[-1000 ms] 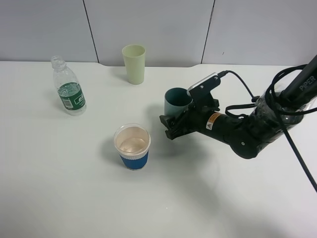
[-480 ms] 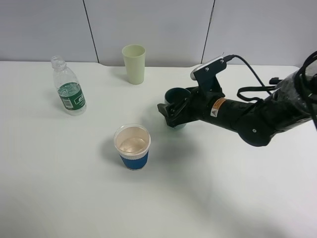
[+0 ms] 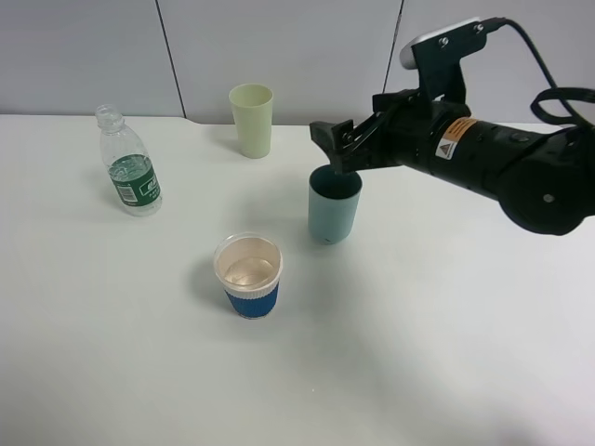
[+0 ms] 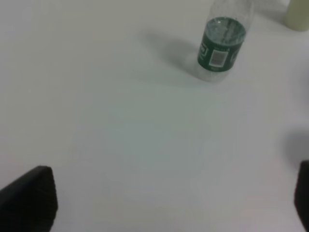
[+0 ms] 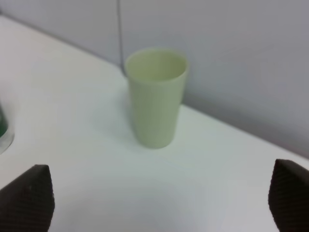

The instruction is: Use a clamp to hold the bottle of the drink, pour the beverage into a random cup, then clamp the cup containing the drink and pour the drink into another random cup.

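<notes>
Inspection of the worktop (image 3: 112,353): the teal cup (image 3: 334,210) stands upright right of centre, and my right jaws (image 3: 337,149) hang above its far rim, parted with nothing between them, clear of the cup. The blue-banded cup (image 3: 249,276) sits near and left of the teal one, apart from it, with clear liquid in its cream inside. I judge the second pour complete and the teal cup set down, so the step in hand is release and retreat; the next move calls only for lifting the right arm up and away without brushing the teal rim. The bottle (image 3: 128,163) stands upright at far left, uncapped, a little water in its base. My left jaws (image 4: 164,203) are spread wide and empty, high over bare worktop near the bottle. The pale yellow-green tumbler (image 3: 252,120) stands far centre, unused. Nothing obstructs a withdrawal to the right; the tumbler lies beyond the jaws' tips, so a forward drift is the only risk.
</notes>
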Robot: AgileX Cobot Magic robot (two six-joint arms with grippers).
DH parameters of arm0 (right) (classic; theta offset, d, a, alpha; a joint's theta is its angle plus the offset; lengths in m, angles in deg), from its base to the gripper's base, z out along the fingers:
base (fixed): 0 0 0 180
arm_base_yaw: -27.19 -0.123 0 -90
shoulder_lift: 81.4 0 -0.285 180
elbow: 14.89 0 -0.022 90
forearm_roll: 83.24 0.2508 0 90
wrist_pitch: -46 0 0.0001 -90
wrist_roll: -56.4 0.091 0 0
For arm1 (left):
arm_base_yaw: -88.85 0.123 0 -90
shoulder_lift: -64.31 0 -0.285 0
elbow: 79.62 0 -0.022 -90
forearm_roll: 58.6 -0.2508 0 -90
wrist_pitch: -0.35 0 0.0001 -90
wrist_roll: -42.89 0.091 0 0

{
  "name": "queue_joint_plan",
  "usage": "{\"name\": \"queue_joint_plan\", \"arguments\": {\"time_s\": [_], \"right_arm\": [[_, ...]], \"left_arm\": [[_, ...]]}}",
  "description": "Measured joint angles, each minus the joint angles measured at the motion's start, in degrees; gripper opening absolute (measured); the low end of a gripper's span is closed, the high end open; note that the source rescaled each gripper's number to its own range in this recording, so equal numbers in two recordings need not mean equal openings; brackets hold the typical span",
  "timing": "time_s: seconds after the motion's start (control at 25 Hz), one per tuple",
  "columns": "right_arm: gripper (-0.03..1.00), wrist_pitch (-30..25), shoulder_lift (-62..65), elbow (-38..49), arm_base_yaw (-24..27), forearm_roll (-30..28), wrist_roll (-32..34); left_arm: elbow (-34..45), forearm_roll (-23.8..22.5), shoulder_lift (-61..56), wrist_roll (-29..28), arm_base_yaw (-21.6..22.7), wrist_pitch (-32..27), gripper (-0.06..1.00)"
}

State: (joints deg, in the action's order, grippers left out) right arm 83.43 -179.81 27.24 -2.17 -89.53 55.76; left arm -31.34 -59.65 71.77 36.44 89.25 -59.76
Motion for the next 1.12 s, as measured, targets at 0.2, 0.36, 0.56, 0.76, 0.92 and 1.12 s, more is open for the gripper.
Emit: {"name": "queue_joint_plan", "arguments": {"time_s": [0.2,0.36,0.56,0.76,0.92,1.12], "right_arm": [[0.61,-3.92,4.28,0.00,5.21,-1.46,0.00],[0.67,-7.27,8.18,0.00,9.75,-1.71,0.12],[0.78,-12.35,14.43,0.00,13.93,-0.10,0.19],[0.79,-18.97,22.64,0.00,16.65,0.24,0.19],[0.79,-23.54,30.90,0.00,18.35,0.24,0.19],[0.79,-33.13,41.14,0.00,24.09,-1.89,0.20]], "left_arm": [[0.00,0.00,0.00,0.00,0.00,0.00,1.00],[0.00,0.00,0.00,0.00,0.00,0.00,1.00],[0.00,0.00,0.00,0.00,0.00,0.00,1.00],[0.00,0.00,0.00,0.00,0.00,0.00,1.00],[0.00,0.00,0.00,0.00,0.00,0.00,1.00],[0.00,0.00,0.00,0.00,0.00,0.00,1.00]]}}
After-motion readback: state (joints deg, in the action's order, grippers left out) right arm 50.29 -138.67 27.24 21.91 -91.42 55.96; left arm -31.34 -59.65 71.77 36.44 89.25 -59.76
